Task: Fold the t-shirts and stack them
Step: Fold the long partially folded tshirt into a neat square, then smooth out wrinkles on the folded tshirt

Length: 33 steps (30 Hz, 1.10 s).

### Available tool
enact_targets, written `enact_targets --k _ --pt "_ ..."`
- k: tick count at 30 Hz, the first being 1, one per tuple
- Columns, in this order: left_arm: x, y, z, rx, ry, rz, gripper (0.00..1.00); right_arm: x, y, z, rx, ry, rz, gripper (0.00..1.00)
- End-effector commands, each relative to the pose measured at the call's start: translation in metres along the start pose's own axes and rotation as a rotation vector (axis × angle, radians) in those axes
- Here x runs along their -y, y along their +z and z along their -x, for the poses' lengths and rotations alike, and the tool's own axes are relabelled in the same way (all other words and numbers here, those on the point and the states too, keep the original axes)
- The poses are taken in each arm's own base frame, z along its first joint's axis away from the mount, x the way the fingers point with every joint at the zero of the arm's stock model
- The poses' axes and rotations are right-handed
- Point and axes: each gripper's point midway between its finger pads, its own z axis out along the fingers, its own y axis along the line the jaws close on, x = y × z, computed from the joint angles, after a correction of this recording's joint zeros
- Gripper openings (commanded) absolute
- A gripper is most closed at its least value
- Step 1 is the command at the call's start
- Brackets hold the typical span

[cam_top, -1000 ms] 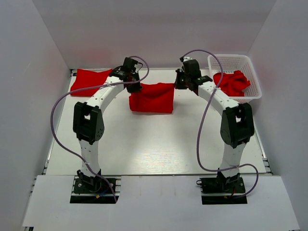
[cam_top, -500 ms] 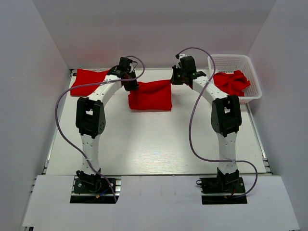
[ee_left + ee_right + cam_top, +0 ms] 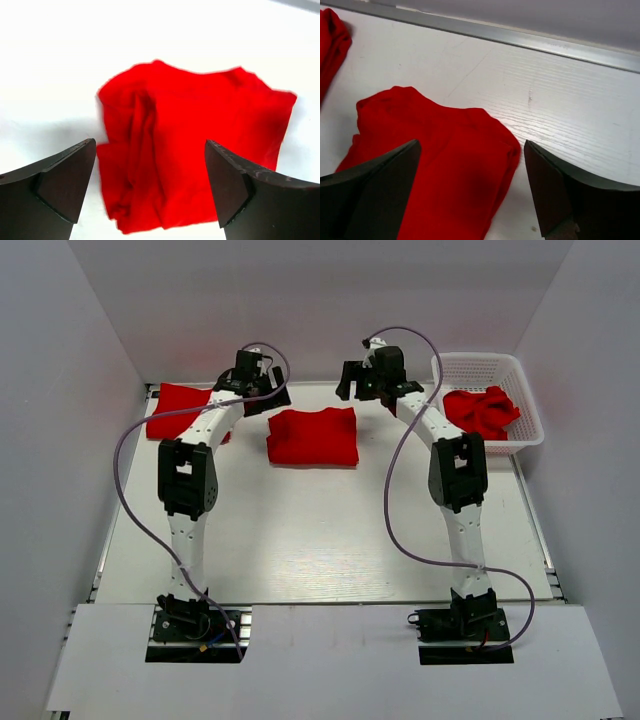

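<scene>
White arms (image 3: 213, 421), black joints (image 3: 185, 478), lilac cables (image 3: 117, 485); black left pincer (image 3: 150, 150), right pincer (image 3: 471, 145).

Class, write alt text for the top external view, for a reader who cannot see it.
A folded red t-shirt lies flat at the far middle of the white table, with the left claw and right claw open near its far corners, holding nothing. A second red t-shirt lies far left; crumpled red cloth sits in a white mesh basket far right.

bright, even light overhead; soft faint shadows; left wrist view slightly blurred, washed out.
</scene>
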Motion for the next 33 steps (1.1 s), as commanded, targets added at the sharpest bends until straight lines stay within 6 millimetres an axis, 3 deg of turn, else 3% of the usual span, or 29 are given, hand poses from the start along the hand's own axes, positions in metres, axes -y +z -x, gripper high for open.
enact_targets --k 1,2,3,4,7,10,11,13,14,17,20,26,33 --pt "0.013 -0.046 0.059 0.172 0.062 -0.036 1.0 -0.016 -0.028 0.057 0.124 -0.063 0.03 0.9" --pt "0.011 -0.048 0.056 0.167 0.076 -0.032 1.0 -0.007 -0.026 0.036 0.079 -0.06 0.008 0.9" --pt "0.006 -0.045 0.043 0.139 0.106 -0.03 1.0 -0.007 -0.035 0.044 0.094 -0.066 0.001 0.9" --pt "0.007 -0.052 0.048 0.169 0.132 -0.04 1.0 -0.014 -0.044 0.046 0.098 -0.074 0.007 0.9" --pt "-0.001 -0.045 0.022 0.121 0.216 -0.059 1.0 -0.012 -0.059 0.023 0.044 -0.067 -0.005 0.9" --pt "-0.002 -0.043 0.011 0.098 0.259 -0.078 0.91 -0.01 -0.062 -0.001 -0.007 -0.052 -0.001 0.9" --pt "-0.003 -0.041 0.006 0.084 0.275 -0.087 0.82 -0.011 -0.068 0.003 -0.001 -0.053 -0.001 0.9" --pt "-0.002 -0.035 0.001 0.075 0.298 -0.111 0.76 -0.01 -0.068 -0.004 -0.02 -0.049 -0.007 0.9" --pt "0.002 -0.036 -0.001 0.068 0.299 -0.133 0.7 -0.009 -0.066 -0.006 -0.022 -0.049 -0.009 0.9" --pt "0.002 -0.019 -0.021 0.008 0.296 -0.168 0.63 -0.005 -0.061 -0.014 -0.051 -0.045 -0.019 0.9" --pt "0.006 -0.009 -0.028 -0.018 0.294 -0.203 0.59 -0.003 -0.056 -0.018 -0.067 -0.047 -0.022 0.9" --pt "0.016 0.001 -0.025 -0.003 0.291 -0.263 0.59 0.004 -0.044 -0.028 -0.094 -0.039 -0.03 0.9" --pt "0.019 0.02 -0.03 -0.011 0.271 -0.289 0.5 0.008 -0.029 -0.034 -0.101 -0.028 -0.025 0.9"
